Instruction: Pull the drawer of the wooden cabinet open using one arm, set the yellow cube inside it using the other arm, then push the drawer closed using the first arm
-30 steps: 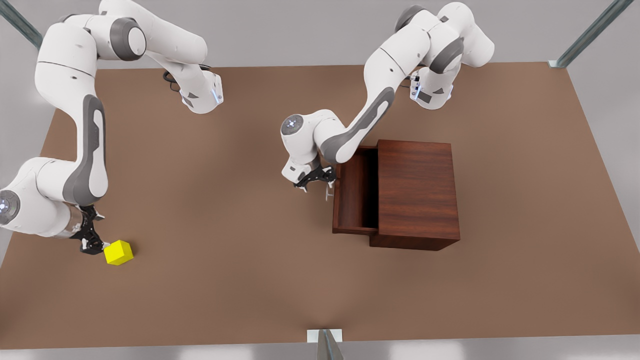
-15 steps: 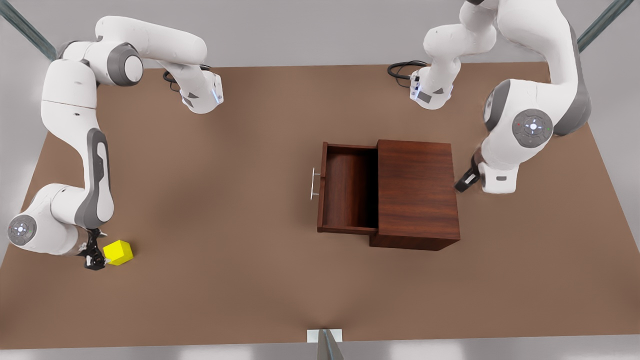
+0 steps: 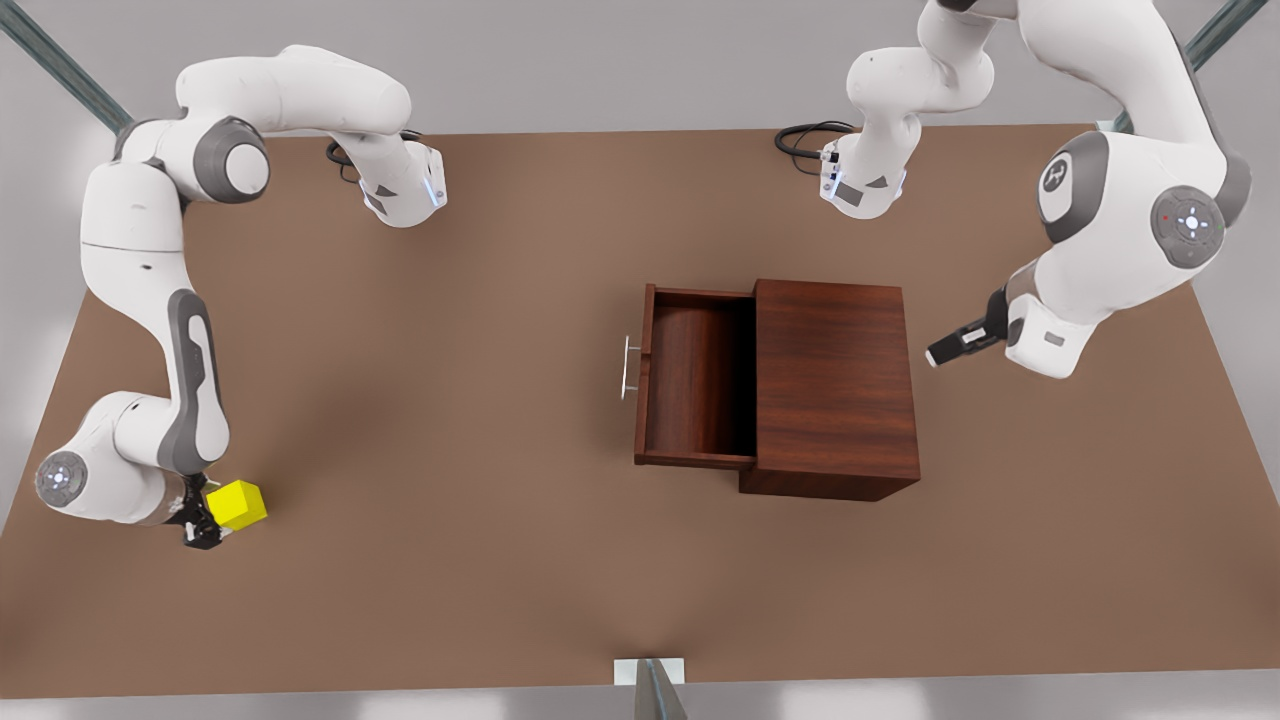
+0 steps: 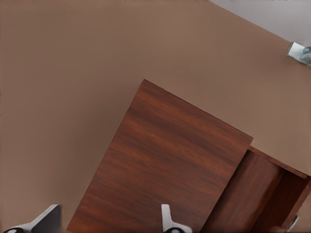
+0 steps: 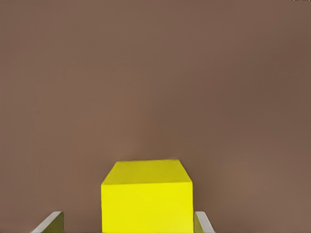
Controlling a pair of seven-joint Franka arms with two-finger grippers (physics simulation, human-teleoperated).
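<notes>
The right tool (image 3: 205,527) straddles the yellow cube (image 3: 237,504) at the surface's (image 3: 450,560) near left, fingers spread; centre it, then close squarely. The left tool (image 3: 950,348) waits, spread, beside the wooden cabinet (image 3: 835,385).

I see polished red-brown wood grain with a soft sheen on the wooden cabinet (image 3: 835,385) and its drawer (image 3: 695,375), whose handle (image 3: 627,366) looks like bright metal. Beside them the counter (image 3: 450,400) is flat matt brown, the yellow cube (image 3: 238,504) smooth and plain.
</notes>
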